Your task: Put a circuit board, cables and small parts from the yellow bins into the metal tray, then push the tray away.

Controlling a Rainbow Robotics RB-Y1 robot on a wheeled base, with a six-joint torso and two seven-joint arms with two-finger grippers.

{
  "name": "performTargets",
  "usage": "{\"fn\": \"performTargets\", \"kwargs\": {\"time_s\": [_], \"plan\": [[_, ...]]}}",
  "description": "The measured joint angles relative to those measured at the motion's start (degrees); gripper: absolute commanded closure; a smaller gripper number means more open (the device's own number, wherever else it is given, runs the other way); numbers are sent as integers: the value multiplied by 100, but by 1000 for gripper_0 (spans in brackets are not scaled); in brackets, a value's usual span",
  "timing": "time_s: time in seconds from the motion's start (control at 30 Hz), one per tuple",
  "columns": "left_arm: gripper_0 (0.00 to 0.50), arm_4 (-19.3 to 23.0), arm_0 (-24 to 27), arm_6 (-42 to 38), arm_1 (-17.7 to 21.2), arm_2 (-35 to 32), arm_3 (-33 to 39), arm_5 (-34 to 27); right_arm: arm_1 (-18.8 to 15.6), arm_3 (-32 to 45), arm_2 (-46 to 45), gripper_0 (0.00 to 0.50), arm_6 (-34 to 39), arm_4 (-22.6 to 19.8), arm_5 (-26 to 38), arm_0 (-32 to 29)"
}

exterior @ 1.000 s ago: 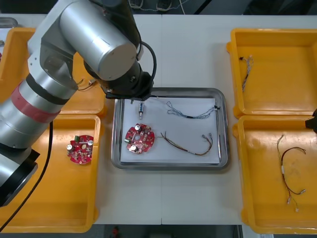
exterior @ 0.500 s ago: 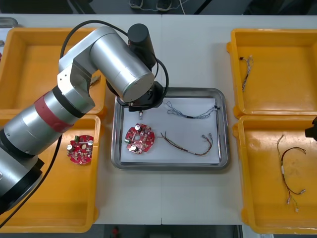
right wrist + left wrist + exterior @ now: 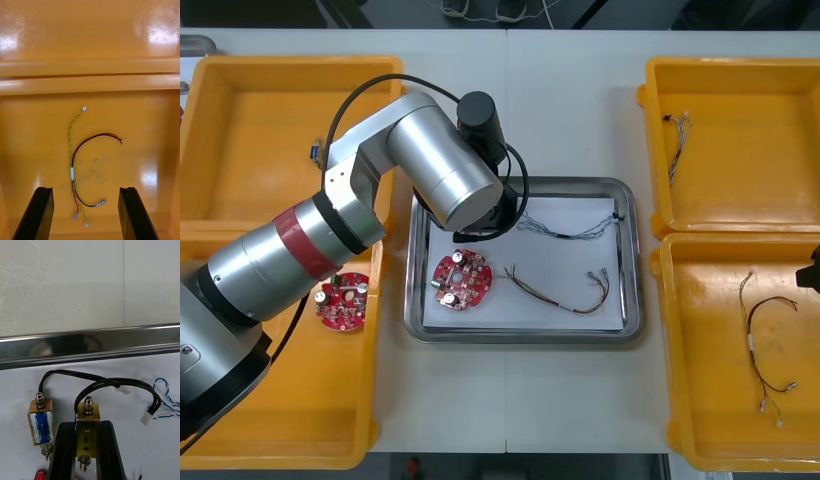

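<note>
Left wrist view is showing you the left pincer (image 3: 86, 435) gripping a small metal part (image 3: 87, 422) low inside the metal tray (image 3: 90, 343), likely for a gentle release, while the right pincer (image 3: 85, 197) is hanging wide above a yellow bin (image 3: 150, 127).

Here goes my left arm (image 3: 445, 175), swinging down and across! My left claw (image 3: 87, 431) has eased in over the metal tray (image 3: 580, 184). A small metal part (image 3: 88, 416) lying in the tray showed clear below my wrist a second ago; from above it's now tucked under my arm.
</note>
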State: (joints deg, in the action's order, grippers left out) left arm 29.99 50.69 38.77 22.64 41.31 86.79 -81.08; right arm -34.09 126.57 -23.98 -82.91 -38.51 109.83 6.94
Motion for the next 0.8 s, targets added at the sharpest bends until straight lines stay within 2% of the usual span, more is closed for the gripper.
{"fn": "performTargets", "kwargs": {"time_s": [0.1,0.13,0.2,0.27,0.3,0.33,0.8], "plan": [[493,-2,0,-1,0,48,0,1,0,0,-43,0,0,-33,0,-28],[447,-3,0,-1,0,56,0,1,0,0,-53,0,0,-38,0,-37],[229,-4,0,-2,-1,61,-1,2,0,0,-74,0,0,-58,0,-51],[118,-4,0,-4,-1,62,-1,2,0,0,-97,0,0,-74,0,-62],[46,-4,0,-5,-1,62,-1,3,0,0,-105,0,0,-78,0,-66],[0,-4,0,-7,-1,62,-1,4,0,0,-108,0,0,-82,0,-68],[0,-4,4,-84,-1,61,4,7,0,0,-112,0,0,-96,0,-78]]}}
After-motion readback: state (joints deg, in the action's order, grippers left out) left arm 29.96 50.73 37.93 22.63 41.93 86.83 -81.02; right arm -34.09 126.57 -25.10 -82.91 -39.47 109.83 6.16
